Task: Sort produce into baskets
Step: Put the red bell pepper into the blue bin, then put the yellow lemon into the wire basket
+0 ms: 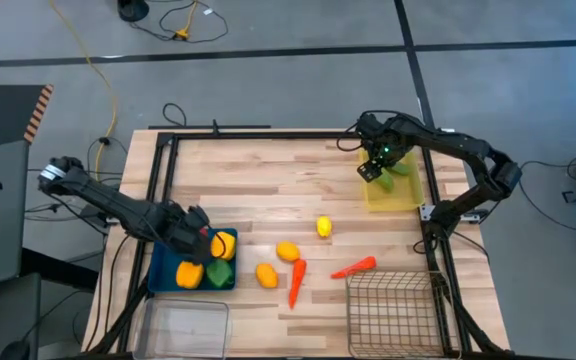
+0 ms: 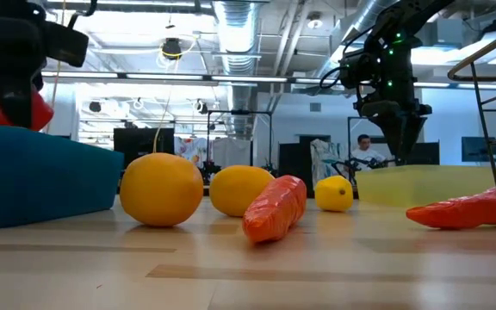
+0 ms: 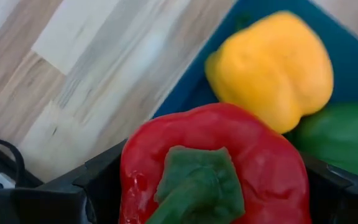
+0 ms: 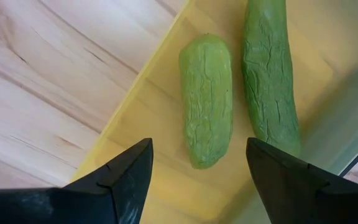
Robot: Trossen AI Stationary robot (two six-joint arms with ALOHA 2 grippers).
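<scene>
My left gripper (image 1: 205, 240) is shut on a red bell pepper (image 3: 213, 162) over the far part of the blue tray (image 1: 164, 268). In that tray lie two yellow peppers (image 3: 272, 68) and a green pepper (image 3: 340, 137). My right gripper (image 4: 197, 168) stands open, pointing down, above the translucent yellow tray (image 1: 393, 195), where two green cucumbers (image 4: 207, 99) (image 4: 269, 68) lie flat. Neither cucumber touches its fingers. One lemon, two oranges (image 1: 287, 250) and two orange carrots (image 1: 296, 282) (image 1: 353, 267) lie on the wooden table between the trays. My left gripper pinches the red bell pepper between its two fingers, one on each side of its body (image 3: 132, 180). The fingers come from above, slanting down. The pepper sits upright with its green stem (image 3: 194, 180) toward the wrist. It hangs above the blue tray's rim (image 2: 50, 142).
A wire mesh basket (image 1: 393, 312) stands at the near right and a clear plastic bin (image 1: 183, 328) at the near left. A dark frame (image 1: 158, 190) runs round the table's edges. Bare wood lies in the far middle.
</scene>
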